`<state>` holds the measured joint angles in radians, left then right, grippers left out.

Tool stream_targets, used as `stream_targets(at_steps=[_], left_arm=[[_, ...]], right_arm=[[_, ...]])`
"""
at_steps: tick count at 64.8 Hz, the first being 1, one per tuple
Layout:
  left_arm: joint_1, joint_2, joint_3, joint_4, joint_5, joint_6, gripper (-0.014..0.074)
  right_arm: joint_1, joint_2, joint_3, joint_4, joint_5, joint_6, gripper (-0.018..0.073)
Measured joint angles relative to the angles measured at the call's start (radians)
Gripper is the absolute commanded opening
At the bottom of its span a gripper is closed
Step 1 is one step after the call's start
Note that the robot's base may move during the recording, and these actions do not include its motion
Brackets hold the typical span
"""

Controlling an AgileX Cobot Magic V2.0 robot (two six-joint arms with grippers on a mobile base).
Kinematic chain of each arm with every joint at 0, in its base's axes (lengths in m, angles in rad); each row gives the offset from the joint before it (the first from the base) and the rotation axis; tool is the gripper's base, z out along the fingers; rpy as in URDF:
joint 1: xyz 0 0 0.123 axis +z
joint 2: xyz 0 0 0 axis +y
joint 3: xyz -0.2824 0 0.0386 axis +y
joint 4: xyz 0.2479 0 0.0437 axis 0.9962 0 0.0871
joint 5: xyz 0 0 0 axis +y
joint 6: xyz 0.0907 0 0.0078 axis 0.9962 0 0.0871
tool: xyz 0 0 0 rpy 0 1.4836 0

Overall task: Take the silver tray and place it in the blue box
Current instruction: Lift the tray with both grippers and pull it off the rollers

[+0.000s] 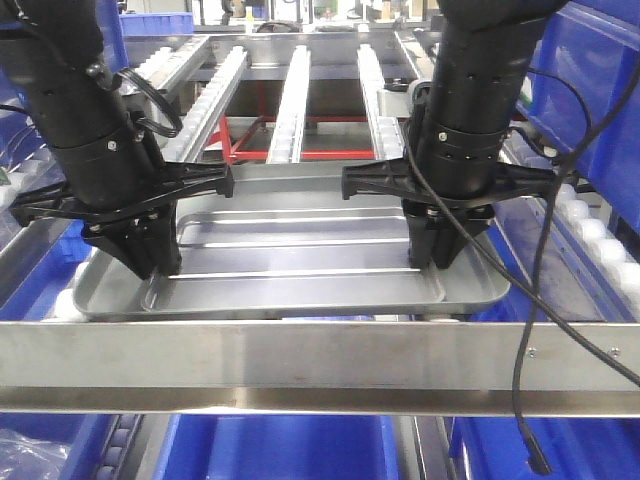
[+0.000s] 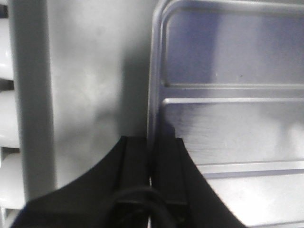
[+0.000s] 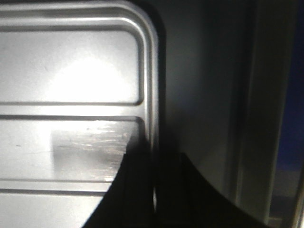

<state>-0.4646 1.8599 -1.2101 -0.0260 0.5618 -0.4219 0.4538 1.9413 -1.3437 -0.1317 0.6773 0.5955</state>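
Firmly clenched on silver tray [image 1: 300, 262], opposite rims — left end effector [image 1: 150, 265], right end effector [image 1: 437, 258].

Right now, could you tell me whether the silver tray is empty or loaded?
Empty: the silver tray shows only bare metal and its ridges in all views.

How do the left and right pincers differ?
The left pincer straddles the left rim of the silver tray; the right pincer straddles its right rim. A black cable dangles past the right pincer; the left pincer's loops above it. Both point down, closed on the rim.
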Motion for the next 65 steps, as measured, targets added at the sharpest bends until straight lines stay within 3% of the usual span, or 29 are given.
stream_targets(at_steps=[21,33,49,65], left_arm=[[0.0,-0.081,-0.07,-0.002,0.118,0.0,-0.0104],[-0.027,-0.188,-0.062,0.011,0.201,-0.031,-0.0104],[-0.131,-0.362,0.108,0.102,0.218,-0.202,-0.0104],[-0.303,-0.585,0.289,0.213,0.241,-0.43,-0.0104]], right_arm=[[0.004,-0.07,-0.076,0.006,0.13,0.018,0.0052],[0.052,-0.178,-0.05,-0.008,0.181,0.05,0.0052],[0.163,-0.353,0.112,-0.109,0.202,0.204,0.0052],[0.338,-0.569,0.323,-0.216,0.2,0.406,0.0052]])
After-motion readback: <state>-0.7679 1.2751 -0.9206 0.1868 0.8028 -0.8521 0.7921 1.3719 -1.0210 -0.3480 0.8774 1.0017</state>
